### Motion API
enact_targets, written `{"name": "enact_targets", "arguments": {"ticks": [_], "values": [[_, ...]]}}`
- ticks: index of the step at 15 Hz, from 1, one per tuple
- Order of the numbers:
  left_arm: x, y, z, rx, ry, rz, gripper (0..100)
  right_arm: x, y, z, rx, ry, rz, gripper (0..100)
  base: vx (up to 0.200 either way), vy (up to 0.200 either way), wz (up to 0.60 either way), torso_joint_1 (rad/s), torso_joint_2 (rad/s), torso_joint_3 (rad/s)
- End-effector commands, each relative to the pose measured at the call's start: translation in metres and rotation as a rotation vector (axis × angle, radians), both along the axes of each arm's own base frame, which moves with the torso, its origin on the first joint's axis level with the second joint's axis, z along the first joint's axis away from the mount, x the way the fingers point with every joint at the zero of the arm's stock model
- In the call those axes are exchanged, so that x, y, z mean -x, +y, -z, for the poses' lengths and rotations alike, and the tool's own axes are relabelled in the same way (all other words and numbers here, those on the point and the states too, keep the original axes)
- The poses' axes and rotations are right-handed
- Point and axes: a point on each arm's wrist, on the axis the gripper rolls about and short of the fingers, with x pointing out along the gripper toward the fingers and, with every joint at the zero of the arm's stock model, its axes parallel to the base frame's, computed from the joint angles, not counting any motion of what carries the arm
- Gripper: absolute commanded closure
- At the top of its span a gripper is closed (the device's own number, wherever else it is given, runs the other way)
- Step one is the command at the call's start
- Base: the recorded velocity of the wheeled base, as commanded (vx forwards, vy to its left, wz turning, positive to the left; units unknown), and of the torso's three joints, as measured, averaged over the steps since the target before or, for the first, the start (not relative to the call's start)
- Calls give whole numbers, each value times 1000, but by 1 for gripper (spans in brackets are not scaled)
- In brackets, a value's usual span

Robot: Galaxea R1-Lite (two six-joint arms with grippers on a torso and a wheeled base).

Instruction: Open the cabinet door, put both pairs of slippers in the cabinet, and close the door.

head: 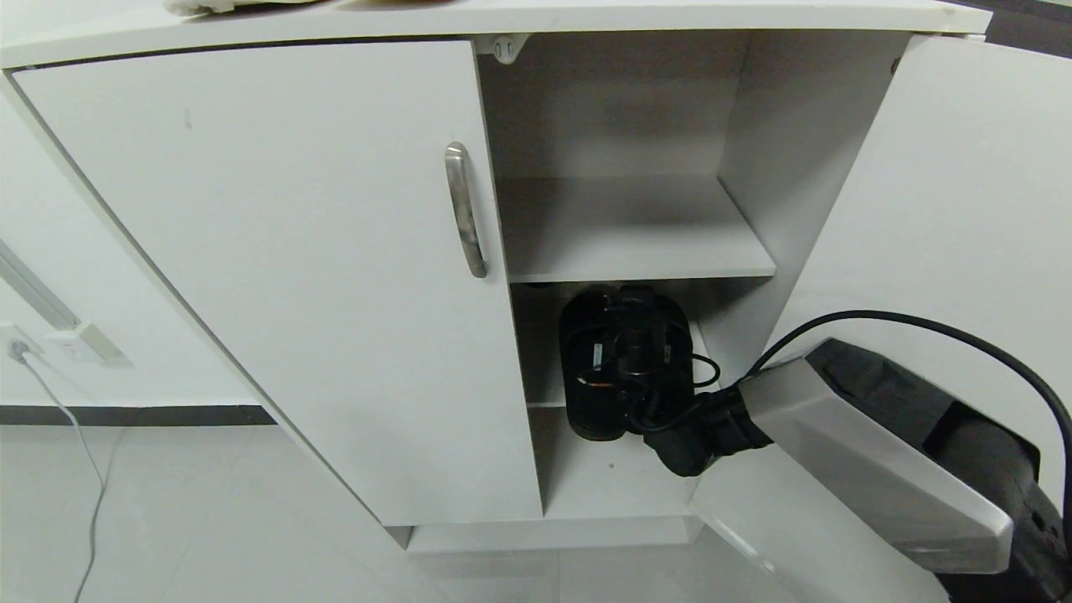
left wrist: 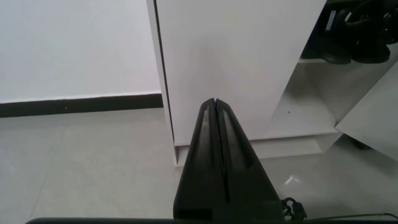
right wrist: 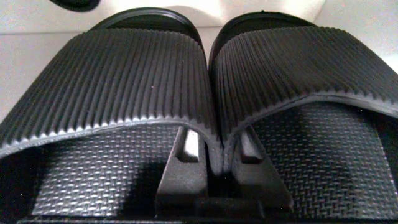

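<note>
– Slippers (right wrist: 124,81) first: what material do they seem to be?

– Black and rubber-like. Each strap is ribbed in fine lines, and the footbed under it has a small diamond grain. The two lie side by side, and their inner edges are touching.

– And the right gripper (right wrist: 217,149)?

– It is closed on the slippers. Its dark fingers (right wrist: 186,152) go under the straps and pinch the two inner edges together.

– Where is this pair?

– Inside the cabinet (head: 502,17), in the space under the shelf (head: 636,226), at the front edge of a lower board. I cannot tell if they rest on that board.

– How are the doors?

– The right door (head: 963,209) is swung wide, so the opening is free at the front. The left door (head: 251,251) is flat and closed, with a curved metal handle (head: 465,209) near its inner edge. All panels are smooth and white, with square edges.

– And the left gripper (left wrist: 214,109)?

– Its two long black fingers are pressed together with nothing between them. It hangs over the pale tiled floor (left wrist: 81,168), in front of the closed door and apart from it.
</note>
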Motion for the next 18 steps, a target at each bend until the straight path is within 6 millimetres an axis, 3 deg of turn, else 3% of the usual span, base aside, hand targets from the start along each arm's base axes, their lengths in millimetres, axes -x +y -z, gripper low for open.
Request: {"name": "enact_targets", "arguments": {"ticks": [1, 7, 10, 11, 15, 18], "values": [[0, 0, 0, 0, 0, 0, 100, -8, 3, 9, 6, 5, 5, 100, 0, 0, 0, 0, 0, 0], [0, 0, 0, -1, 0, 0, 100, -28, 2, 24, 29, -2, 28, 100, 0, 0, 0, 0, 0, 0], [0, 0, 0, -3, 0, 0, 100, -28, 4, 25, 33, 3, 26, 100, 0, 0, 0, 0, 0, 0], [0, 0, 0, -1, 0, 0, 100, -29, 4, 26, 34, 4, 26, 0, 0, 0, 0, 0, 0, 0], [0, 0, 0, 2, 0, 0, 100, -25, 2, 28, 44, 18, 26, 0, 0, 0, 0, 0, 0, 0], [0, 0, 0, -1, 0, 0, 100, -5, -8, 16, 47, 21, 17, 0, 0, 0, 0, 0, 0, 0]]}}
